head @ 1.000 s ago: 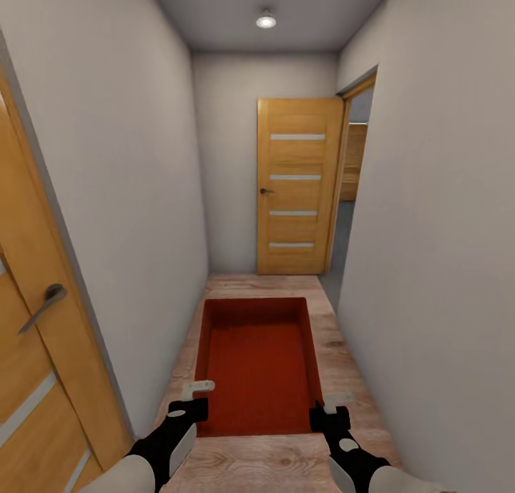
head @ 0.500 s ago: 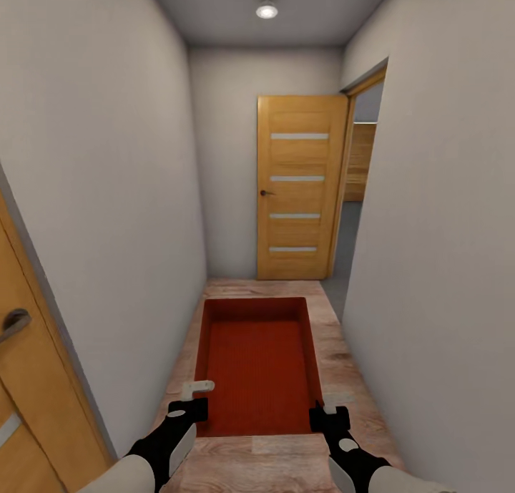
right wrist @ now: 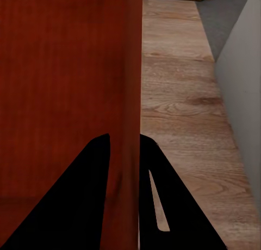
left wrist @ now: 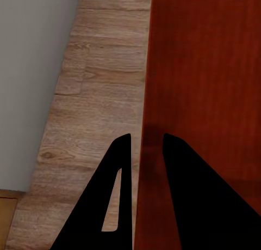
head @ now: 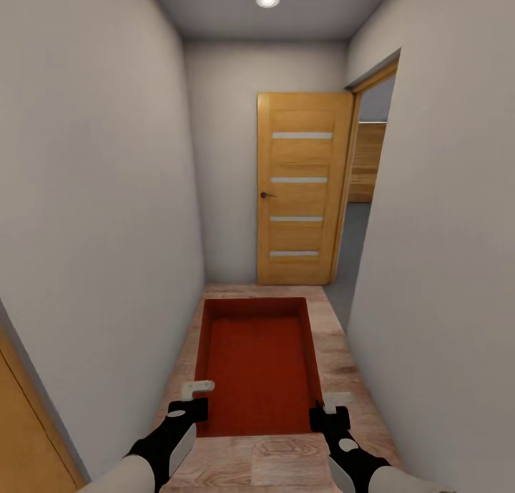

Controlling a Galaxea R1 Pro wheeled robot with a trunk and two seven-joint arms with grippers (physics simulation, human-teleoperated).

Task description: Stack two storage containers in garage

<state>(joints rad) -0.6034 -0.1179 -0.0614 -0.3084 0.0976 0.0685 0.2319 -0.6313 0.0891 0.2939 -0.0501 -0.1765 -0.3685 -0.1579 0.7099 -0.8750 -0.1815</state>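
In a narrow hallway, the left gripper [head: 192,401] and right gripper [head: 323,411] each clamp a side wall of one storage container [head: 257,364] between their fingers.

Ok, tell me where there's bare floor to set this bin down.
Bare wood floor lies ahead, between container and open door. Strips beside it along the left wall and right wall are tight. Left gripper and right gripper clamp its walls.
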